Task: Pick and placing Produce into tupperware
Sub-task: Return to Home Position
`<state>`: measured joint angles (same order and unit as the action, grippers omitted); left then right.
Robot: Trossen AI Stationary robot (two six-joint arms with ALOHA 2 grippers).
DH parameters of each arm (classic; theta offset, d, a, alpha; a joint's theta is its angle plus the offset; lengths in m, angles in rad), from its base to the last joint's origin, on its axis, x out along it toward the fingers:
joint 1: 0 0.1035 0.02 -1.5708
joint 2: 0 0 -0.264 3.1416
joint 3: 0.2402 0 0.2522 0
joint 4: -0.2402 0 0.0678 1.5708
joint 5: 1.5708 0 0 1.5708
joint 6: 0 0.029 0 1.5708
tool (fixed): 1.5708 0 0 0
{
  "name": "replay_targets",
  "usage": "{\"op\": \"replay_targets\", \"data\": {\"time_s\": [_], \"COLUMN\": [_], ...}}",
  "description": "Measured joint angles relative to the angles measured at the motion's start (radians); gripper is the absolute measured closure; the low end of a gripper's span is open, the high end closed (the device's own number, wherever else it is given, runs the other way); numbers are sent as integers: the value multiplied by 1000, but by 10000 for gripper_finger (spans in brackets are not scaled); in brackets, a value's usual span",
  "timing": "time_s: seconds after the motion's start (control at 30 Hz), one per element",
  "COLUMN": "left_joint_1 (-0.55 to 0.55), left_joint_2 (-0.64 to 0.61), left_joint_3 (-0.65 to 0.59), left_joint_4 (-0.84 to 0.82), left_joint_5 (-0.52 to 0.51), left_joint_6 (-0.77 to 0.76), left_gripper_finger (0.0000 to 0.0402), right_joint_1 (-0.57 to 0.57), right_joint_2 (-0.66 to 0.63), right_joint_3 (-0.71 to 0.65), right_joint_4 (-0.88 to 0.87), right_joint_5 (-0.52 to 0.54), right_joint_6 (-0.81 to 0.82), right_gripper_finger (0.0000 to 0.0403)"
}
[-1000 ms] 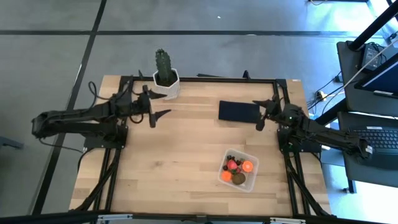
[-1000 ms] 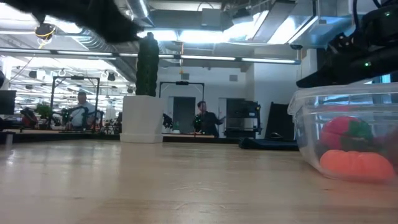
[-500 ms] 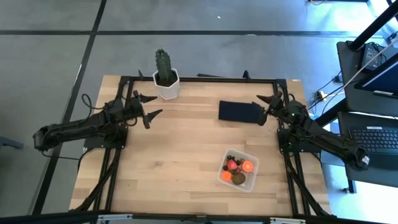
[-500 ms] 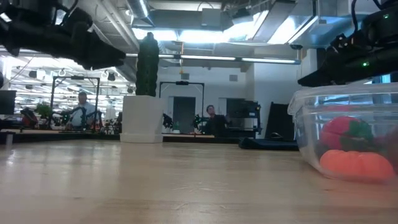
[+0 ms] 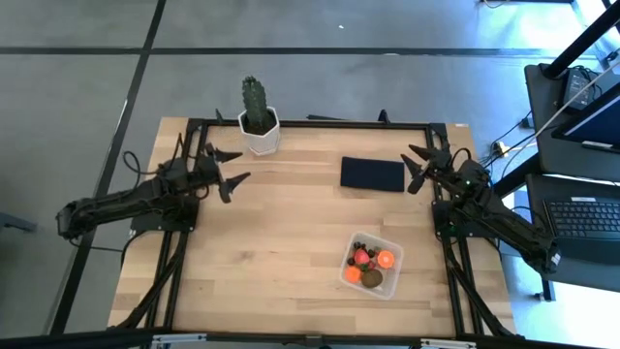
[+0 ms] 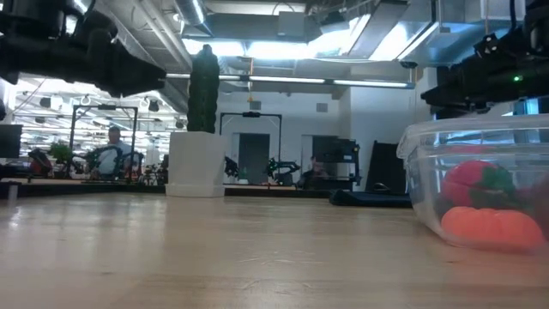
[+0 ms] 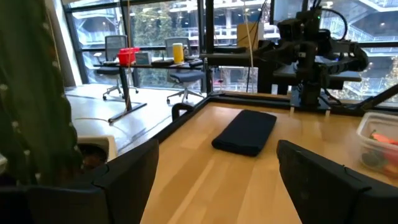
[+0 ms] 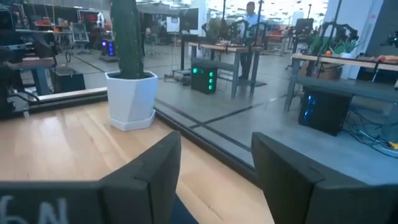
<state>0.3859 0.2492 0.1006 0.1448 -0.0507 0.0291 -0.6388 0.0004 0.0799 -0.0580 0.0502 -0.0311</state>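
Observation:
The clear tupperware (image 5: 374,265) stands near the table's right front and also shows in the low view (image 6: 477,184). The produce lies inside it: a red strawberry (image 5: 360,257), orange balls (image 5: 387,259), a brown oval (image 5: 372,279) and small dark berries (image 5: 358,244). My left gripper (image 5: 235,166) hovers open and empty near the far left, beside the cactus pot (image 5: 259,124). My right gripper (image 5: 413,168) hovers open and empty at the far right, next to the flat black rectangle (image 5: 372,174). Both point level across the table, far from the box.
The green cactus in its white pot (image 8: 130,99) stands at the far edge, close to my left gripper. The black rectangle (image 7: 245,130) lies flat between the two grippers. Bare wood (image 5: 271,252) stretches across the table's middle and near left.
My left gripper has sunk and drawn back a little toward the table's left edge, still open. My right gripper has swung slightly toward the far edge. The tupperware and the produce have stayed where they were.

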Motion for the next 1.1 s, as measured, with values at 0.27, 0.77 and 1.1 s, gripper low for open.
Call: {"op": "replay_targets", "data": {"time_s": [0.27,0.77,1.1], "left_joint_1": [0,0,0], "left_joint_2": [-55,-102,-140], "left_joint_3": [-69,-93,-93], "left_joint_4": [24,23,-17], "left_joint_5": [12,17,15], "left_joint_6": [-22,-19,0], "left_gripper_finger": [85,85,85], "right_joint_1": [0,1,1], "right_joint_2": [1,1,1], "right_joint_3": [0,-73,-73], "right_joint_4": [-1,145,128], "right_joint_5": [0,-3,-3], "right_joint_6": [-1,-7,-7], "right_gripper_finger": [205,205,205]}}
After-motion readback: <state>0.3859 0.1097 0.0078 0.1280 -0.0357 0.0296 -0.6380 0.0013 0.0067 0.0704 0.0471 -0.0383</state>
